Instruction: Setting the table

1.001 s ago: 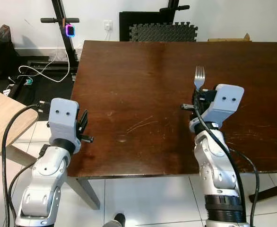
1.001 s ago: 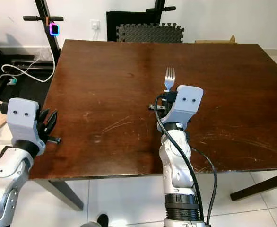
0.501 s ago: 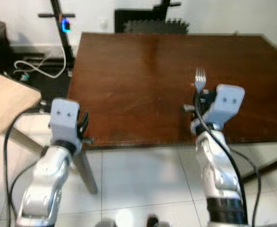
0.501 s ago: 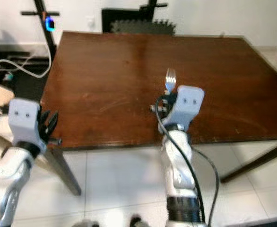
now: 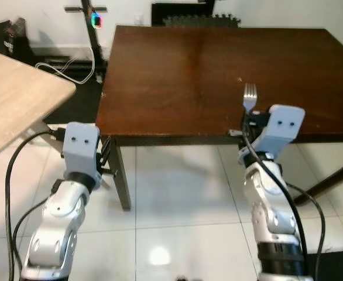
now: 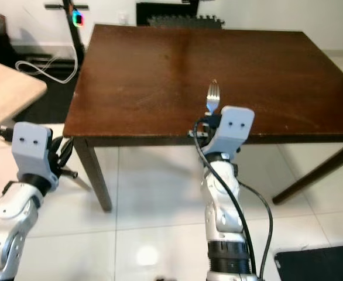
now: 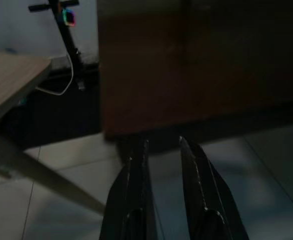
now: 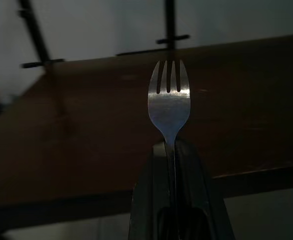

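Currently the right gripper (image 8: 175,145) pinches a metal fork (image 8: 169,102) by its handle, tines up, held just over the near edge of the dark table (image 5: 177,76). Light, rigid and slick, it is best gripped low on the handle. Left gripper (image 7: 164,150), slightly parted and empty, hangs by the table's near-left corner.

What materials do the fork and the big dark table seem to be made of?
The fork, held in the right gripper, looks like polished metal: silvery, with a bright glint. The table appears to be dark varnished wood: brown, glossy, faintly scratched; possibly veneer.
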### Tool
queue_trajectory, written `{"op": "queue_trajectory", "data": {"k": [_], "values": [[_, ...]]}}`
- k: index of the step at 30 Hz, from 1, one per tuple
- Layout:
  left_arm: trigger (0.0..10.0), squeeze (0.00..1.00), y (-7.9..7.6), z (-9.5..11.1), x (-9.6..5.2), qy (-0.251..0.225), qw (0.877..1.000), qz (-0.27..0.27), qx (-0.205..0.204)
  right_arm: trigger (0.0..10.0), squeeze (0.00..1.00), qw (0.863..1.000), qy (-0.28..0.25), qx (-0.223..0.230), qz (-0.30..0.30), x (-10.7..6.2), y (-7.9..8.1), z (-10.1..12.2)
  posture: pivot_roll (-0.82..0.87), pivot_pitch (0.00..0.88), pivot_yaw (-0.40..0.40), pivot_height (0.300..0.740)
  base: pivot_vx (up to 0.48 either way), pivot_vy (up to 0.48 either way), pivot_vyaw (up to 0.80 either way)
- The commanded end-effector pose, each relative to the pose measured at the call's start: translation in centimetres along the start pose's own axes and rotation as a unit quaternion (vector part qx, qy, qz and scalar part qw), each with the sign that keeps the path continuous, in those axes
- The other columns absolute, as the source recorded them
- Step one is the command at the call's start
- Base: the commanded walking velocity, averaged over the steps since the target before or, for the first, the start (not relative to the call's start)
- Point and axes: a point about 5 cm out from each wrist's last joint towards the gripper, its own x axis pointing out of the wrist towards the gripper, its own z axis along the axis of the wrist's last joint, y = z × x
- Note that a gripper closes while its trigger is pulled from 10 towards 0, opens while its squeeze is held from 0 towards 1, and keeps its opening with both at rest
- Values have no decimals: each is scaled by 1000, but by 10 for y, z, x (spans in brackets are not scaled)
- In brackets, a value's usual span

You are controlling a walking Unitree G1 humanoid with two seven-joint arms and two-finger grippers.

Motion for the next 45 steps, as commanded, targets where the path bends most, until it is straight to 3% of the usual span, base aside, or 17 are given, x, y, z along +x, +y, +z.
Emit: {"op": "queue_trajectory", "data": {"k": [1,19,45], "values": [[10000,0,1,-4,-2,9,1000,3,1,10000,0,1000,1,7,2,-1,1,0,113,106,37,740,-289,0,0],[10000,0,4,-7,0,21,1000,12,6,10000,0,1000,4,8,7,0,3,-1,113,103,39,740,-29,0,0],[10000,0,3,-7,-1,17,1000,11,-1,10000,0,1000,13,5,4,-1,1,-3,108,108,40,740,0,0,775]]}}
